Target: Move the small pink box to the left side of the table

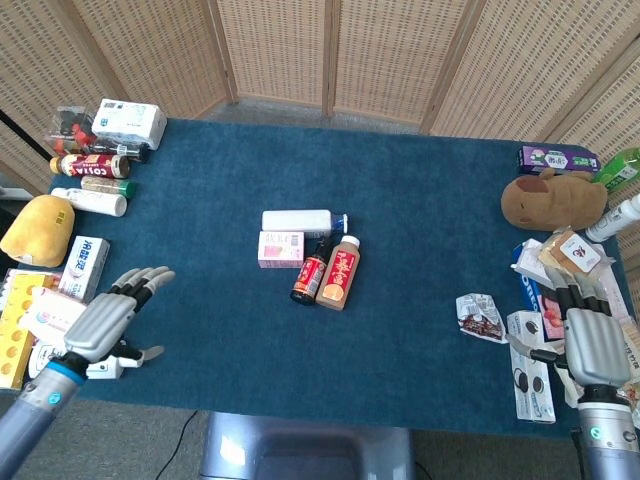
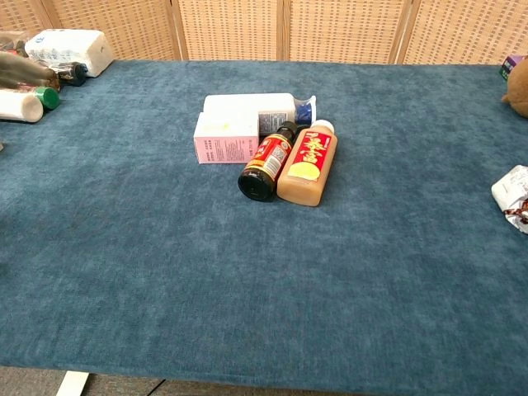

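Lying flat near the middle of the blue table [image 1: 400, 220], the small pink box [image 1: 281, 249] has not been touched by either hand. A white bottle [image 1: 298, 221] lies touching it at its 12 o'clock side, and a dark bottle with a red label [image 1: 310, 270] rests just beside it at about 4 o'clock, with a tan drink bottle [image 1: 339, 272] pressed against that one's far side. In the chest view the same cluster shows closer: the pink box [image 2: 225, 138] sits with the white bottle [image 2: 252, 105] behind it and the dark bottle [image 2: 266, 161] and the tan bottle [image 2: 307, 163] at its 3 to 4 o'clock.

The left hand [image 1: 105, 322] hovers over the table's near left edge, at about 8 o'clock from the box and well apart from it, fingers [image 1: 145, 281] stretched out and spread, holding nothing. Just beside it at 9 o'clock lie a white carton [image 1: 88, 268] and a yellow plush toy [image 1: 36, 229].

The right hand [image 1: 594, 343] is at the near right edge, at about 4 o'clock from the box, above snack packets [image 1: 528, 375]; its fingers are extended and it grips nothing. A brown plush animal [image 1: 552, 199] lies at its 12 o'clock.
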